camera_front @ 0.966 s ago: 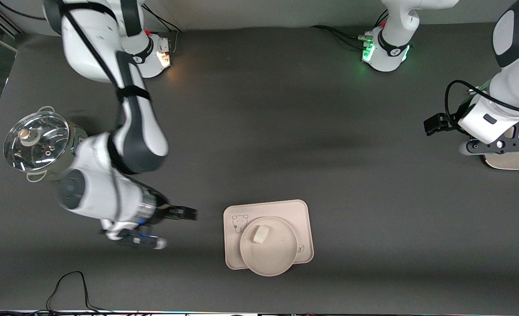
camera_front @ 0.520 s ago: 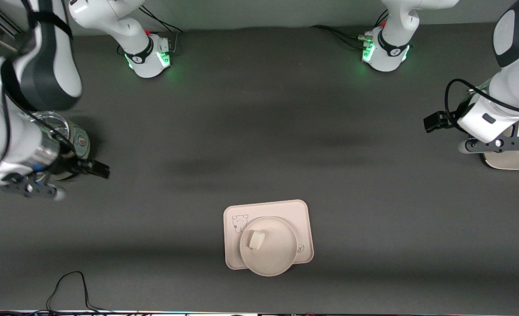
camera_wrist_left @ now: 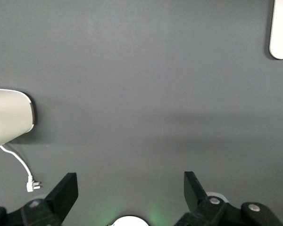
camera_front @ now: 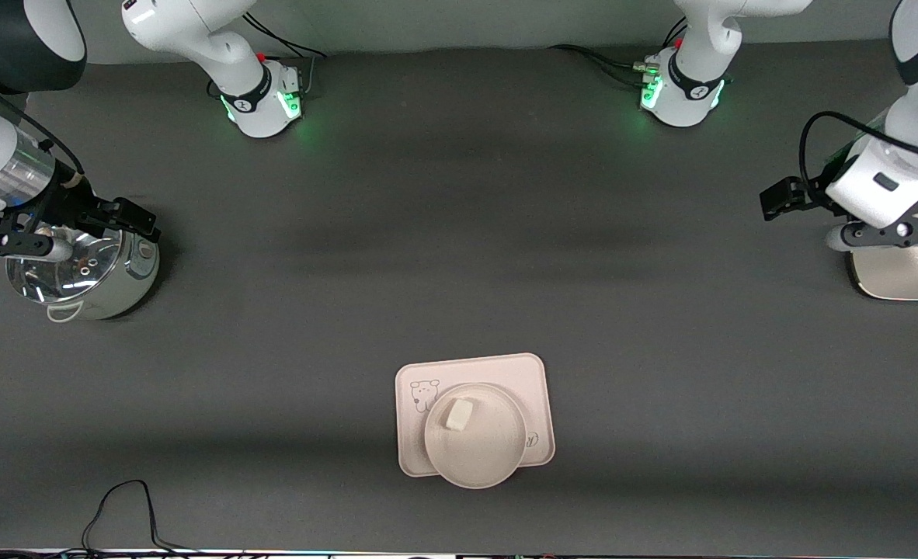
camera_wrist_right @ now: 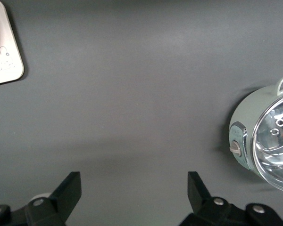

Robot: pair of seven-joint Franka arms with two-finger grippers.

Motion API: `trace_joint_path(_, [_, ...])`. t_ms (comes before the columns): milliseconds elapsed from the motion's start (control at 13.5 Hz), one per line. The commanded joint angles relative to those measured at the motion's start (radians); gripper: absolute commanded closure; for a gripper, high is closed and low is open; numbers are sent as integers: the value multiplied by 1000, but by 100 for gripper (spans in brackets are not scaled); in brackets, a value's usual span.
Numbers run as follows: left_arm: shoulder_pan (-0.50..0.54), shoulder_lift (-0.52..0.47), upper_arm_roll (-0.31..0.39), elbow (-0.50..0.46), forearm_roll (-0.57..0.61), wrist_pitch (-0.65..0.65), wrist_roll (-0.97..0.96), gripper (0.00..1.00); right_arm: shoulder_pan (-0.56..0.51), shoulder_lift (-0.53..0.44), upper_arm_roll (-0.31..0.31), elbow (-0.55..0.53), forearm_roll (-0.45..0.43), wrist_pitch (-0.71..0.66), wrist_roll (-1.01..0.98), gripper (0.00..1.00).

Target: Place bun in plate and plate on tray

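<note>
— Since the small off-white steamed bun (camera_front: 459, 414) already lay in the round cream-beige plate (camera_front: 490, 458), and that plate sat on the flat cream rectangular tray (camera_front: 533, 373) with its front rim overhanging the tray's nearer edge, was anything left to do?

— Little, I judged. Both arms were still moving: the right gripper (camera_wrist_right: 132, 197) hung with fingers spread over the glass-lidded pale green pot (camera_front: 86, 276), the left gripper (camera_wrist_left: 129, 195) likewise spread beside a white appliance (camera_front: 905, 276). Done well, the step meant staying clear and leaving the overhanging plate unbumped.
</note>
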Motion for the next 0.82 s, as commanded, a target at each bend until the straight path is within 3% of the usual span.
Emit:
trace_joint_path(0, [64,-24,-34,-20,-1,-9,14,0,12,-17,6,-15,-15,2,5,0])
trace_joint_path(743, [73,-16,-44,-9,-6,-15,14,0,35,-27,10,-14,-22,17,9,0])
